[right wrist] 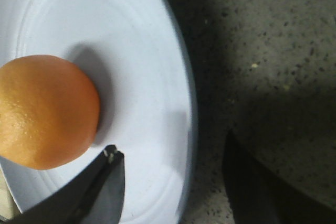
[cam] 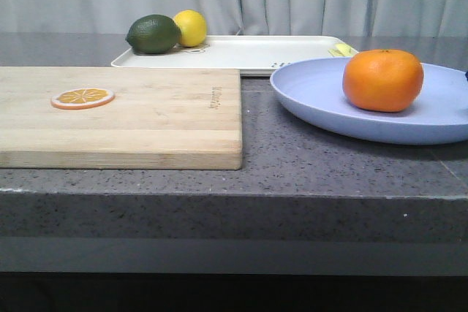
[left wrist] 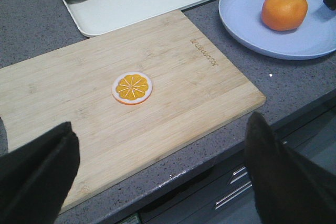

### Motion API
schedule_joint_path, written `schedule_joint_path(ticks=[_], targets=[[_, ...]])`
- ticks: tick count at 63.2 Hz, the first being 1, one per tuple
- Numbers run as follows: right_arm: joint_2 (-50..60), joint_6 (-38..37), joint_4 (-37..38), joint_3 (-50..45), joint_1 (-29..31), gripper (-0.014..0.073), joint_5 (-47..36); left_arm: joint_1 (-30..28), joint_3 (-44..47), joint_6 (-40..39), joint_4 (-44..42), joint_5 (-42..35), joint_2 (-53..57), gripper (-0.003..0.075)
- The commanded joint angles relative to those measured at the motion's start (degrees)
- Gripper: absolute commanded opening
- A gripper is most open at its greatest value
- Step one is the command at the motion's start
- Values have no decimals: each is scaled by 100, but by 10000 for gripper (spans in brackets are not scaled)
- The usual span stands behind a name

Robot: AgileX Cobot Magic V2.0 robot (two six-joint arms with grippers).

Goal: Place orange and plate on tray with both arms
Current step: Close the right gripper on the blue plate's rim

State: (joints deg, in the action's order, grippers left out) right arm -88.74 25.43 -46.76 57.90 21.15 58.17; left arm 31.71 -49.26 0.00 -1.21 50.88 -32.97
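Note:
The orange (cam: 382, 80) sits on the pale lavender-blue plate (cam: 314, 96) at the right of the counter; both also show in the left wrist view, orange (left wrist: 284, 10) and plate (left wrist: 247, 19). The cream-white tray (cam: 241, 52) lies behind, at the back. My right gripper (right wrist: 176, 182) is open and straddles the plate's rim (right wrist: 186, 108): one finger (right wrist: 105, 182) is over the plate beside the orange (right wrist: 44, 111), the other (right wrist: 257, 187) is over the counter. My left gripper (left wrist: 161, 129) is open and empty above the front edge of the cutting board.
A light wooden cutting board (cam: 146, 115) lies at the left with a thin orange slice (cam: 82, 97) on it. A dark green fruit (cam: 153, 33) and a yellow lemon (cam: 191, 28) rest on the tray's left end. The counter's front edge (cam: 234, 195) is close.

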Motion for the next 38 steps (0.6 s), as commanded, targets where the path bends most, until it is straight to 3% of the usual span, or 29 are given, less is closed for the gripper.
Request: schedule_joint_path(ticks=[1, 23, 38], targets=[[95, 124, -329, 166, 11, 391, 66, -10, -134, -52, 34, -439, -18, 621], [-53, 124, -344, 166, 11, 243, 96, -10, -134, -52, 34, -439, -18, 621], [-72, 124, -344, 166, 11, 81, 21, -10, -134, -52, 34, -439, -18, 621]])
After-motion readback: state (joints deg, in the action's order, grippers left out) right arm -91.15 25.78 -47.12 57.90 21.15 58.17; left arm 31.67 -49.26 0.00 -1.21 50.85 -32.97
